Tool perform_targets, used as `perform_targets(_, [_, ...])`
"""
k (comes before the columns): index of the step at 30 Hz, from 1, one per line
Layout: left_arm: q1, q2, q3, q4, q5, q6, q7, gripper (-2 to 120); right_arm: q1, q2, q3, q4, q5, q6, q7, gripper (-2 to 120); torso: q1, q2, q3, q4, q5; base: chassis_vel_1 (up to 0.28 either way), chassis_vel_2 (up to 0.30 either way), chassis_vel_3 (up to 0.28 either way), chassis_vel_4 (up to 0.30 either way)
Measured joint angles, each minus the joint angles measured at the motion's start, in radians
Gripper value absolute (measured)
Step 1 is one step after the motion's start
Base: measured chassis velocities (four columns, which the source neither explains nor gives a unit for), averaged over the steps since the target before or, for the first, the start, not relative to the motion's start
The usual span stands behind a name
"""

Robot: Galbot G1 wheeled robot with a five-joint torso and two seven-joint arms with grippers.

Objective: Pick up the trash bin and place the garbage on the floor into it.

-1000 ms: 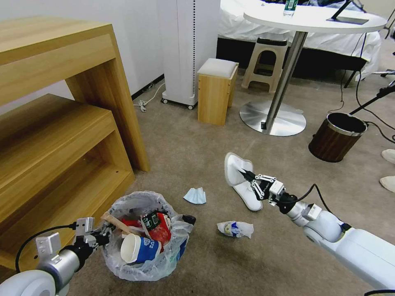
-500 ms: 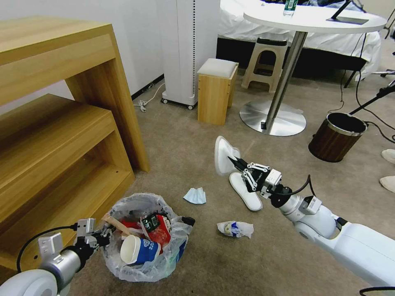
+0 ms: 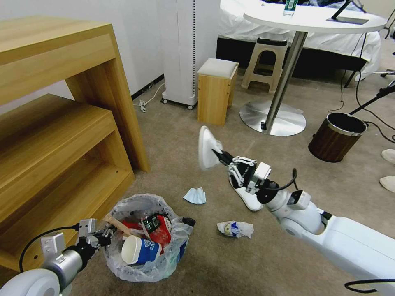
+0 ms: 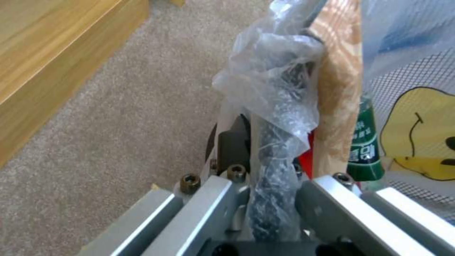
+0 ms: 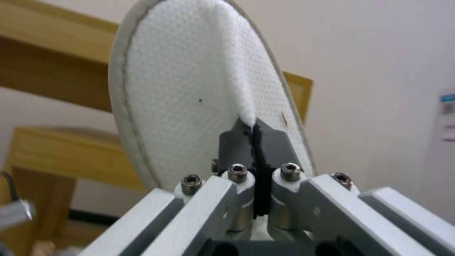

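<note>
The trash bin point(image 3: 144, 257), black with a crinkly clear liner, sits at the lower left and holds a blue-white paper cup point(image 3: 139, 249), red wrappers and a wooden stick. My left gripper point(image 3: 100, 238) is shut on its rim point(image 4: 279, 117). My right gripper point(image 3: 218, 155) is shut on a white slipper point(image 3: 207, 148), held in the air above the floor point(image 3: 197, 135); the wrist view shows the slipper's upper point(image 5: 189, 89) pinched between the fingertips. A second white slipper point(image 3: 249, 196) lies under the right arm. A light-blue mask point(image 3: 195, 195) and a crumpled blue-white wrapper point(image 3: 235, 228) lie on the carpet.
A wooden shelf unit point(image 3: 61, 107) stands at the left, close to the bin. Farther back are a small wooden stool point(image 3: 217, 90), a white appliance point(image 3: 187, 49), a round table's metal base point(image 3: 273, 117) and a wood-brown metal-rimmed bin point(image 3: 336, 135). Cables run at the right.
My right gripper has lifted the white slipper off the carpet and carried it up and to the left. The left gripper and the bin have stayed put.
</note>
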Motion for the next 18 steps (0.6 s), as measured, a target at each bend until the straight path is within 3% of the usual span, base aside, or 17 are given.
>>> perform_targets(18, [-0.056,0.0,0.02,0.047,-0.01,0.004,-0.006,0,0.14,0.141,-0.22,0.024,0.07,-0.023,0.031,0,0.0,0.0,0.0,0.0,-0.0001,0.0,0.0,0.0,0.0])
